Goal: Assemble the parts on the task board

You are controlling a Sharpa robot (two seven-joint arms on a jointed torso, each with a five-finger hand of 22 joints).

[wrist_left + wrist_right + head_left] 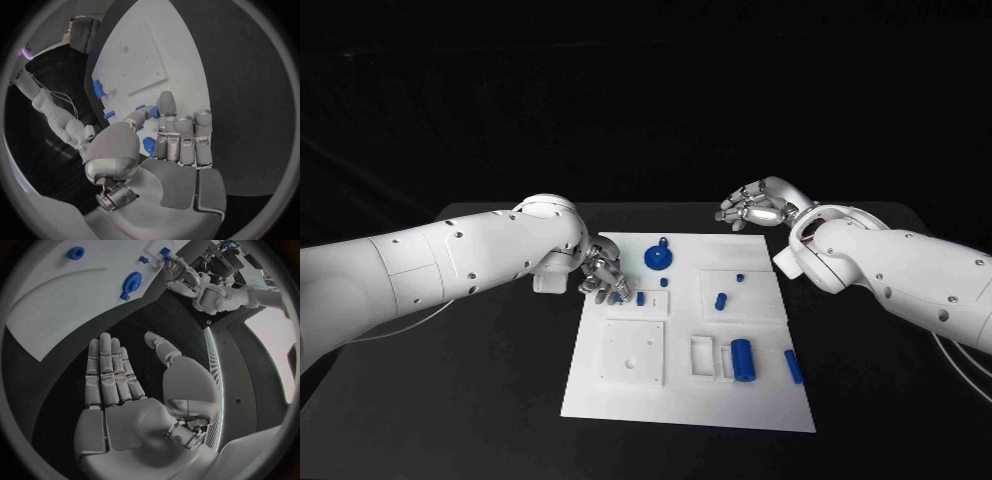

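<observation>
The left hand (603, 277) pinches a small blue part (154, 112) over the left edge of the task board (689, 400). Farther off, the right hand (759, 205) hangs empty, fingers apart, beyond the board's far corner. No writing is legible.

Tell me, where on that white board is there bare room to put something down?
The task board is bare along its near edge, below the square plate and big blue cylinder. Its far right corner is free too. It is crowded by the left hand, around the small blue parts.
</observation>
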